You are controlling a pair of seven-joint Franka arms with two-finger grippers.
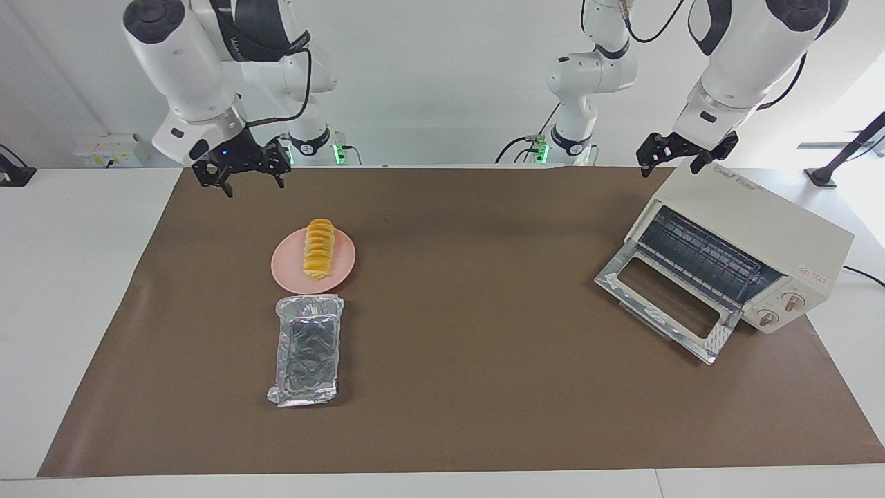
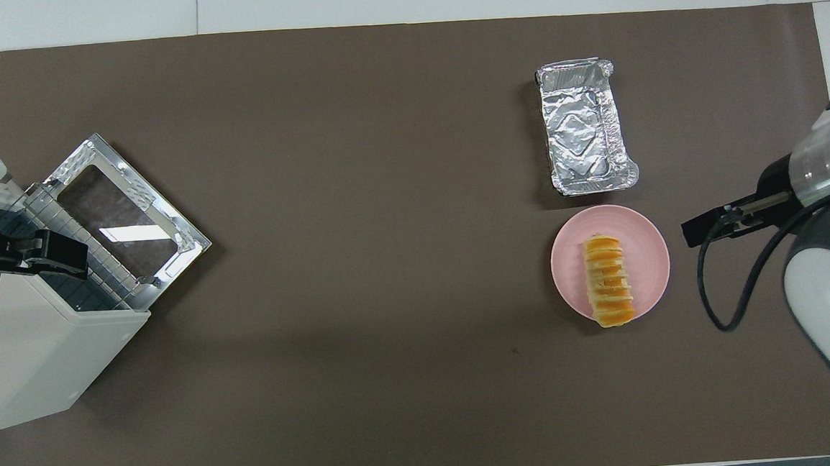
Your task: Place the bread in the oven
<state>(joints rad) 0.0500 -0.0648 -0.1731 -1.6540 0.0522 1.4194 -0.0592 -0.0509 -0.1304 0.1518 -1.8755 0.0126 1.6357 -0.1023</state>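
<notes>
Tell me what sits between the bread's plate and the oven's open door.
Nothing: the overhead view shows only bare brown mat from the pink plate carrying the bread to the oven. The foil tray lies off that line, farther from the robots.

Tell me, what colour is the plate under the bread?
The plate is plain pink, under the yellow-orange bread; the overhead view shows it best.
</notes>
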